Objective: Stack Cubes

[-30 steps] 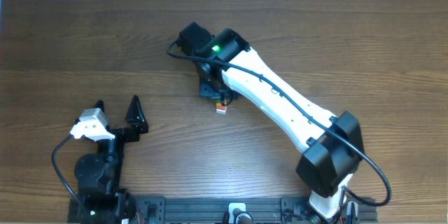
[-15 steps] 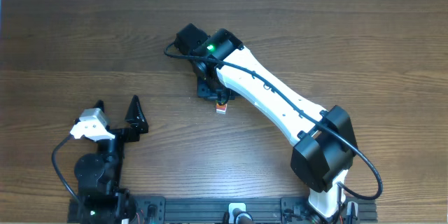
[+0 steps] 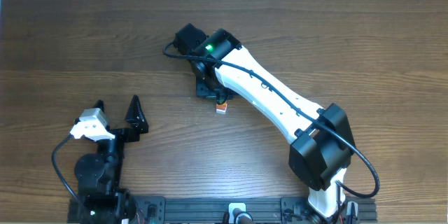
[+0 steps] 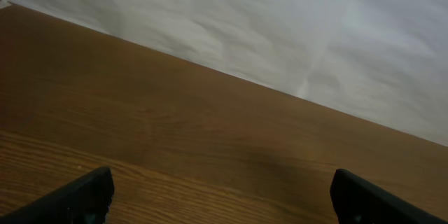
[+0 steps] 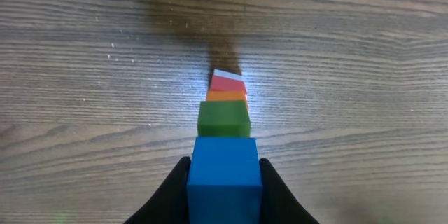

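My right pincer (image 5: pixel 224 165) is clenched on the blue cube (image 5: pixel 224 182), a finger on each side face, pointing straight down over the stack (image 3: pixel 221 108) — green cube (image 5: pixel 224 119), orange cube (image 5: pixel 226 96) and red cube (image 5: pixel 228 84) beneath. I cannot tell whether blue already touches green.

The risk, as I judge it, is that the column is narrow and tall. If I let go with blue off-centre, or a finger drags as I open, blue could slide off or the whole column could topple. Pressing down too hard could shove the lower cubes askew.

My arm stretches from its base at 5 o'clock on the table (image 3: pixel 350 42) toward the middle, wrist bent down. The left pincer (image 3: pixel 117 110) sits released at 8 o'clock from the stack — well apart.
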Controlling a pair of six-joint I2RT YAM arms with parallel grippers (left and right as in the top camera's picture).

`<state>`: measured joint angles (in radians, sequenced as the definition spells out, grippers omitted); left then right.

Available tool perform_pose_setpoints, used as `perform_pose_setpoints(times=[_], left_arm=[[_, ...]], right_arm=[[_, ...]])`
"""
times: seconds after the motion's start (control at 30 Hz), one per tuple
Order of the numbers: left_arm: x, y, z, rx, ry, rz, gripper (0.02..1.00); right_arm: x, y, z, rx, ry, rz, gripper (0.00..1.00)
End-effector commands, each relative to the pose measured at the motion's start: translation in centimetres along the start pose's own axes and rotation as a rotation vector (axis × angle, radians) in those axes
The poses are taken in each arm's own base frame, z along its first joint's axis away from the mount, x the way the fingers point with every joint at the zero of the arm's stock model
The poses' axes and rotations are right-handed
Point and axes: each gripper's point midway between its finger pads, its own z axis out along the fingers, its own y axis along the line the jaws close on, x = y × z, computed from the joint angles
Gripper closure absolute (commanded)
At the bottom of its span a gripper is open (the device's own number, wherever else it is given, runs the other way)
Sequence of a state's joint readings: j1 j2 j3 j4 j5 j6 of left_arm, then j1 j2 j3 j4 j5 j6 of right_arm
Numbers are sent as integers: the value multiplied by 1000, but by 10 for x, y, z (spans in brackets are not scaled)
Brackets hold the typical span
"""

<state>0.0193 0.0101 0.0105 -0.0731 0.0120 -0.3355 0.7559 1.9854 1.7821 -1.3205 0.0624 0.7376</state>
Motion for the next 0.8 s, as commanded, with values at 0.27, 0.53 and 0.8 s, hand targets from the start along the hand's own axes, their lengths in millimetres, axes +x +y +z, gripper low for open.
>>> perform_pose_setpoints(times=[0.27, 0.53, 0.8], left_arm=[[1, 1, 0, 1, 1, 14, 18], [1, 1, 0, 1, 0, 14, 20], [1, 1, 0, 1, 0, 14, 18]], right_arm=[[0, 4, 11, 6, 9, 3, 967], [1, 4, 14, 13, 16, 3, 967], [1, 3, 14, 16, 18, 2, 967]])
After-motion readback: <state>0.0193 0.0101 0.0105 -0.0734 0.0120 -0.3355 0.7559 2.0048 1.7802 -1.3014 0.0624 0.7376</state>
